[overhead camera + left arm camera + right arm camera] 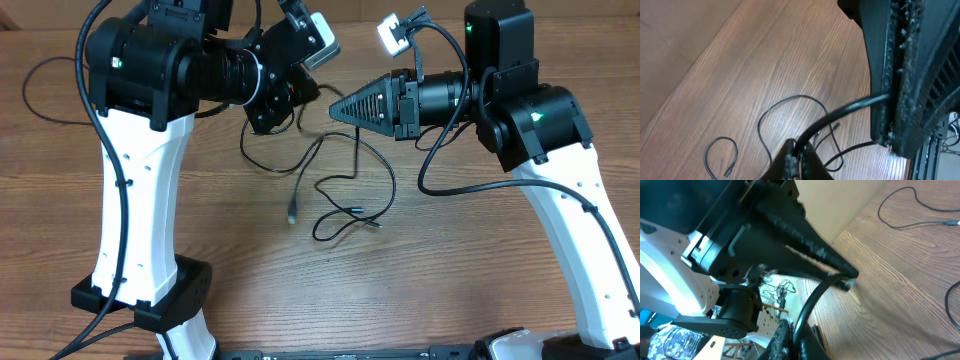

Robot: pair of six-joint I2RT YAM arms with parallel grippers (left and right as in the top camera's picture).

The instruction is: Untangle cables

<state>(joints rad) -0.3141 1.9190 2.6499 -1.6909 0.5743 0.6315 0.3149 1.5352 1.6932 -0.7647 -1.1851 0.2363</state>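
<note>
Okay, overhead: the cables (352,212) lie mid-counter (450,290) as loose black loops, with a silvery plug (292,214) at one strand's end. The left claw (305,98) and right claw (334,110) sit nearly tip to tip above the upper loops. The grip itself can't be read from up here.

Left wrist: the left claw (795,161) is clenched on one strand (840,112). That strand runs up and right into the seam of the right claw (887,135). More loops rest on the wood below.

Right wrist: the right claw (790,342) is pinched shut on the same strand (810,305), which curves up to the tip of the left claw (847,277). So both claws grasp one short span of cable.

Handling, as a judgement: the cords are light, thin and limp, they slide easily on the wood, and they will kink rather than push. Best to hold the bare cord just beside a crossing, not the small plug ends, and to pull gently so the loops don't cinch into a knot.
</note>
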